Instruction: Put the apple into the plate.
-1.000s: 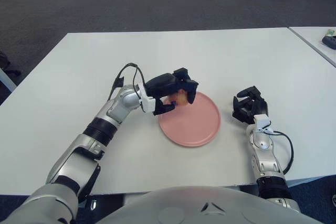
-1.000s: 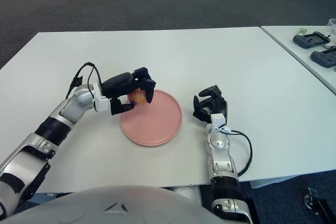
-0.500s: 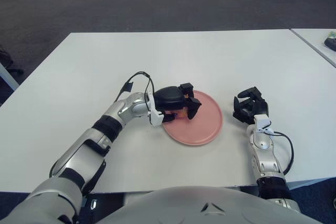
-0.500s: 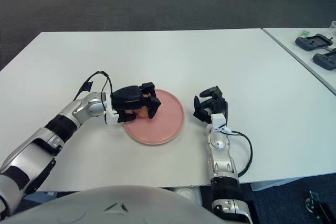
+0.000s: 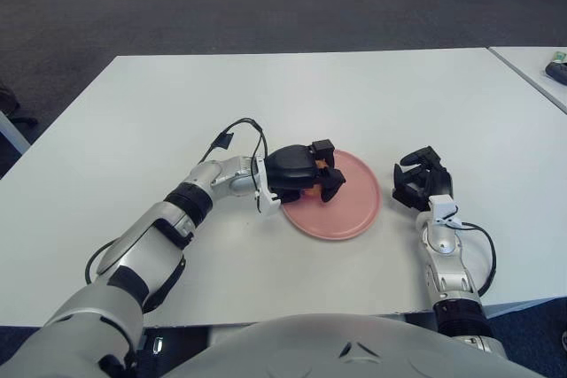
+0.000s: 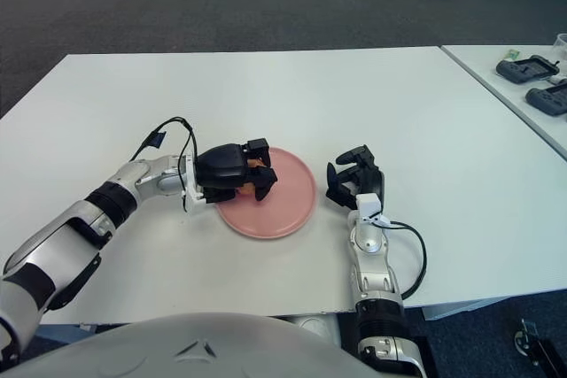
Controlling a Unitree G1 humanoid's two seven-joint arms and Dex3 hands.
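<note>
Now my left robot hand [image 5: 306, 179] grips the apple [image 5: 309, 189] over the far-left part of the pink plate [image 5: 350, 214].
My fingers [image 5: 328, 181] curl round the apple, which shows only as an orange patch beneath my palm; whether it touches the plate I cannot tell. The plate lies on the white bench [image 5: 354, 95], stretching away to the right of that hand. My right robot hand [image 5: 420, 185] shows just right of the plate, fingers curled and holding nothing.
</note>
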